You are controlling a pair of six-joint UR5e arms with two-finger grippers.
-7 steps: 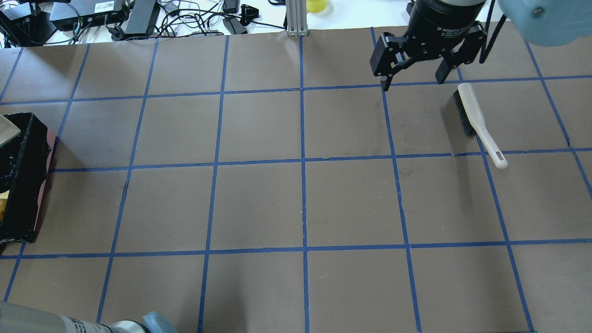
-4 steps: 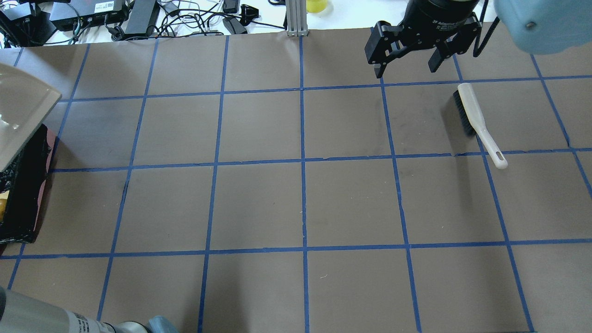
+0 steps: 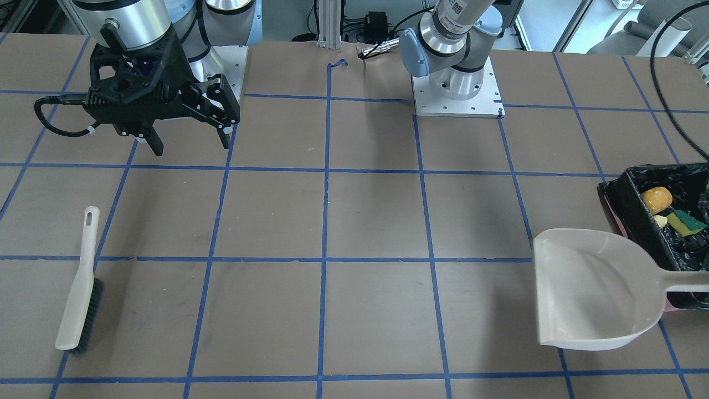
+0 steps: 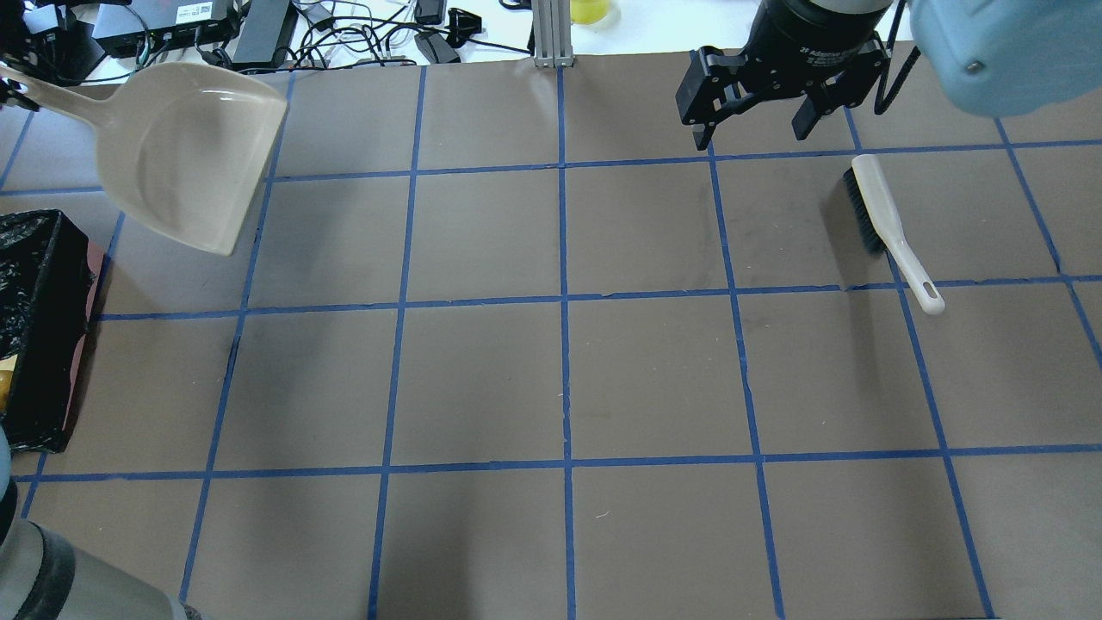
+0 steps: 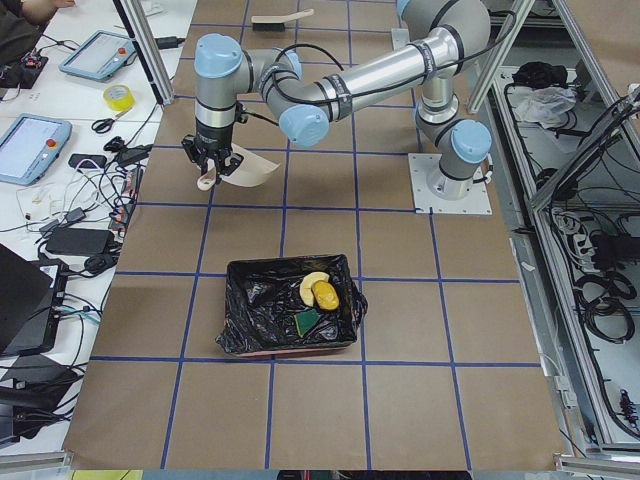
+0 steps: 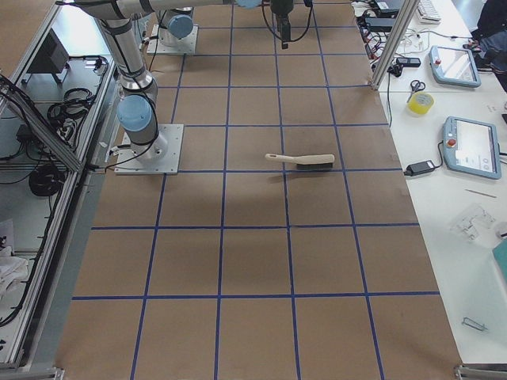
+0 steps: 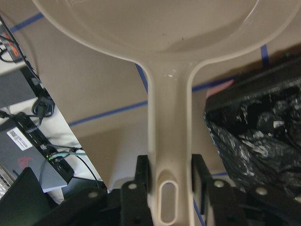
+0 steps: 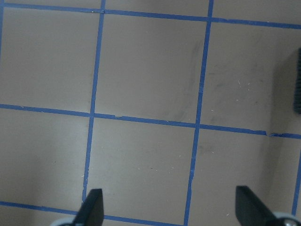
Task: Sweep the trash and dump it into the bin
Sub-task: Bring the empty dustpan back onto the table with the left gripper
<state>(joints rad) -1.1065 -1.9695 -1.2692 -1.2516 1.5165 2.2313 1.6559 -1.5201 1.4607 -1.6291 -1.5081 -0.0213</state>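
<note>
The dustpan (image 4: 181,155) has swung off the bin (image 4: 43,344): a second ago only its edge showed over the bin's black liner, and now the whole pan hangs beside the bin's far end. The right gripper (image 4: 749,133) has also backed a little away from the brush (image 4: 882,220).

You can count the dump as done. All the trash sits inside the bin: the lump (image 3: 657,199), the pastry (image 3: 660,220) and the sponge (image 3: 686,223) lie close together on the liner. The pan looks empty in the front view, and I see none of the three pieces left on the counter (image 4: 560,379).

The left gripper (image 7: 170,176) pinches the dustpan's handle near the hanging hole, one finger on each side. The handle is past the bin's far end, and the scoop points away from the bin. The pan seems to hang off the counter, though I cannot be sure of the gap.

The right gripper hovers with its jaws spread and nothing between them. The brush lies flat on the counter just beside it, untouched.

What is left, by my judgement, is tidying: set the dustpan down on the counter, let go of the handle and draw both arms back. Mind the bin's rim as you do.
</note>
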